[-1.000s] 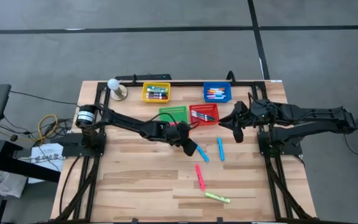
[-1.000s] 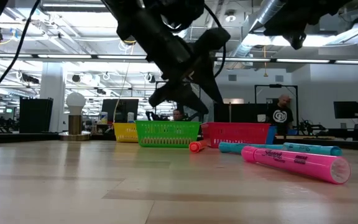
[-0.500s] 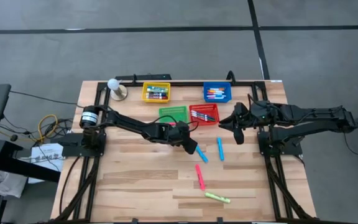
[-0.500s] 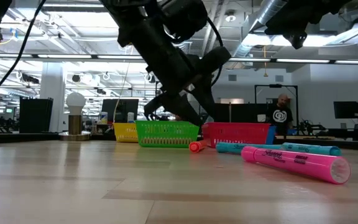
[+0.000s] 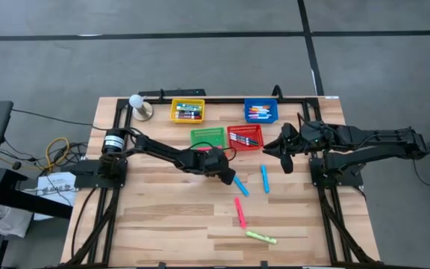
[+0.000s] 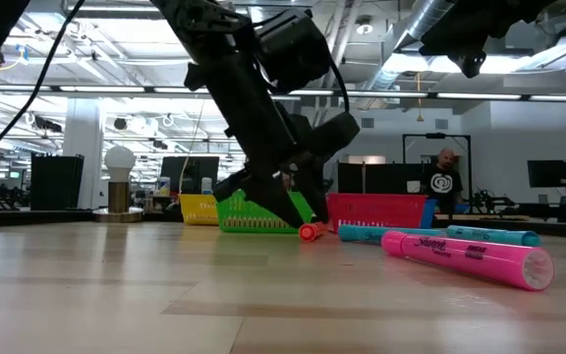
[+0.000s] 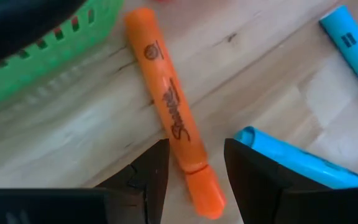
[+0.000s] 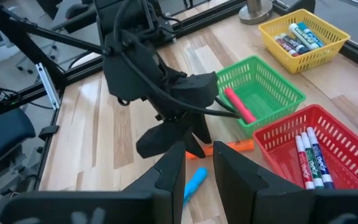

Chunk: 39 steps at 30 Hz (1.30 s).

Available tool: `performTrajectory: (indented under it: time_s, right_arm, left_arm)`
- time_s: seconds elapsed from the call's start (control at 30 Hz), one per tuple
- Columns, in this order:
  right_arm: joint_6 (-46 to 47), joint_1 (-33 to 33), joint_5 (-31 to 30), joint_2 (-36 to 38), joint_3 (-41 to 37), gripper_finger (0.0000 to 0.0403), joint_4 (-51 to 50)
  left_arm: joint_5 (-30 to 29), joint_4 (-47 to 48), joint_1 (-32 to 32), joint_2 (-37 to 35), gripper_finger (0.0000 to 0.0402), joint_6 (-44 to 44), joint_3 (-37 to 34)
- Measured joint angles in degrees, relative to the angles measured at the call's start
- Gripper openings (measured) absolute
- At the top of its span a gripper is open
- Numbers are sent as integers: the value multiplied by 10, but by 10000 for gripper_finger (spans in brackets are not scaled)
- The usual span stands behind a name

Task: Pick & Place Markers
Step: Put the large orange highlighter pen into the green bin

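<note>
The table (image 5: 155, 217) is made of pale wood planks and stands on a grey floor (image 5: 200, 60) with dark lines. By the table's left edge are a dark stand, yellow cables (image 5: 54, 153) and white paper. At the far left corner is a small white ball lamp (image 5: 137, 102). Along the far edge sit a yellow basket (image 5: 187, 111) and a blue basket (image 5: 260, 111), with a green basket (image 5: 208, 137) and a red basket (image 5: 245, 137) just in front. The left gripper (image 7: 194, 171) is low in the middle, its jaws partly open on both sides of an orange marker (image 7: 173, 124) lying beside the green basket, not squeezing it. Blue, pink and yellow-green markers (image 5: 239, 211) lie toward the near edge. The right gripper (image 5: 284, 146) hangs by the right edge, jaws a little open and holding nothing. Behind the table is a big room with ceiling lights, and a person (image 6: 445, 184) stands there.
</note>
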<state>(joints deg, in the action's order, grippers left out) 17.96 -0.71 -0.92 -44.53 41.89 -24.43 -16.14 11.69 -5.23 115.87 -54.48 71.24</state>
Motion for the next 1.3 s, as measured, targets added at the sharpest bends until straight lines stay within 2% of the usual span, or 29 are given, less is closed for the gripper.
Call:
performTrajectory:
  time_s: [0.37, 0.77, 0.87, 1.03, 1.3]
  right_arm:
    - [0, 0, 1, 0, 0, 72, 0]
    - [0, 0, 0, 0, 0, 72, 5]
    - [0, 0, 0, 0, 0, 72, 6]
    - [0, 0, 0, 0, 0, 72, 7]
    - [0, 0, 0, 0, 0, 72, 5]
  left_arm:
    - [3, 16, 1, 9, 151, 0, 0]
    - [61, 17, 1, 30, 82, -31, 2]
    - [71, 22, 0, 21, 61, -32, 1]
    - [84, 45, -2, -4, 60, -30, -3]
    - [86, 64, -4, -108, 62, 12, -3]
